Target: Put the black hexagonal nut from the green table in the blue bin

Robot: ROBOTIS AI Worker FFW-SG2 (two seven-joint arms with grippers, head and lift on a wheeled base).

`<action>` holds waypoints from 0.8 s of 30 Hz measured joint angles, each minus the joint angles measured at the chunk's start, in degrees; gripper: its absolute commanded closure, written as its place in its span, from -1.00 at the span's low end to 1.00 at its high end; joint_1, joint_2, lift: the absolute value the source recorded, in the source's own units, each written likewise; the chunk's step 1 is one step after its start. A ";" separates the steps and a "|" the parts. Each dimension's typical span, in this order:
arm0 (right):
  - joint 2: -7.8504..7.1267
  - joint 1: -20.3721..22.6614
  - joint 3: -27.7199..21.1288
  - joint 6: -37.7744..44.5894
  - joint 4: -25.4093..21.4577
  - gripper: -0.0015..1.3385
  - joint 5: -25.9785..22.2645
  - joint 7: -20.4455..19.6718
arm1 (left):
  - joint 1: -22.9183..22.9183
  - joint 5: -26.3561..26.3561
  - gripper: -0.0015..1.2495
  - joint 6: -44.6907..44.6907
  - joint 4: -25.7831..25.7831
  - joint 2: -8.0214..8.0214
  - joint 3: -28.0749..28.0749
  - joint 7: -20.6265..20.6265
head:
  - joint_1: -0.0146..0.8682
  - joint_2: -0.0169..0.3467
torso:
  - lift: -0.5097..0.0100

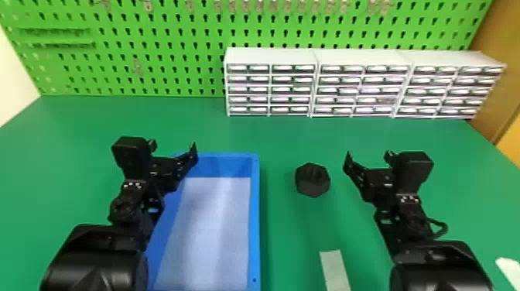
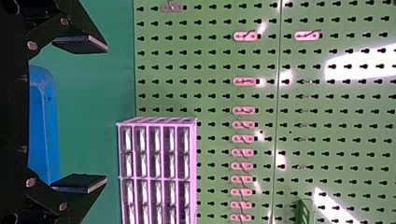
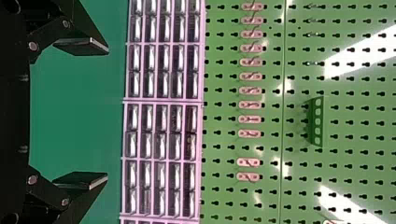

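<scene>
Nearest the head camera, the bulky housings of the left arm (image 1: 94,267) and right arm (image 1: 439,267) come in from the bottom edge, both reaching forward over the green table (image 1: 89,127). The left gripper (image 1: 173,146) is spread wide, with nothing in its grasp, and in the head view it covers the far left corner of the blue bin (image 1: 255,216). The right gripper (image 1: 368,155) is just as wide and just as free, out to the right. Between the bin and the right gripper, the black hexagonal nut (image 1: 312,180) sits on the tabletop, apart from both and, in the head view, closer to the gripper's inner finger than to the bin's right rim. The bin has a pale floor inside its blue walls. Nearer than the nut lies a pale strip (image 1: 335,271), and a white piece (image 1: 508,271) shows at the right edge. Along the back of the table stand small drawer cabinets (image 1: 271,57) in a row, right of centre, before a green pegboard (image 1: 154,58) carrying small hooks. In the left wrist view the two flat fingers stand well apart, a length of the bin's blue edge between them; in the right wrist view they are parted likewise, with bare green tabletop in the gap.
</scene>
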 measured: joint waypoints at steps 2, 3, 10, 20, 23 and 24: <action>0.08 0.21 -0.23 -0.02 -0.07 -0.51 0.01 0.00 | 0.08 -0.21 -0.55 0.00 -0.24 0.01 0.41 0.00 | 0.59 -0.63 | 0.59; 0.12 0.27 -0.30 -0.02 -0.10 -0.51 0.02 0.00 | 0.08 -0.33 -0.55 0.01 -0.33 0.01 0.58 0.00 | 0.59 -0.63 | 0.59; 0.33 0.41 -0.57 -0.02 -0.25 -0.51 0.17 0.00 | -0.22 -1.42 -0.55 0.10 -1.43 -0.01 1.26 0.01 | 0.59 -0.63 | 0.59; 0.31 0.24 -0.59 -0.02 -0.34 -0.51 0.45 0.00 | -0.14 -1.83 -0.55 0.51 -2.07 -0.04 1.62 0.09 | 0.59 -0.63 | 0.59; 0.34 0.23 -0.56 -0.01 -0.35 -0.51 0.55 0.00 | -0.15 -1.80 -0.55 0.59 -2.10 -0.04 1.71 0.09 | 0.59 -0.63 | 0.59; 0.34 0.23 -0.56 0.00 -0.35 -0.51 0.56 0.00 | -0.16 -1.80 -0.55 0.59 -2.11 -0.04 1.71 0.09 | 0.59 -0.63 | 0.59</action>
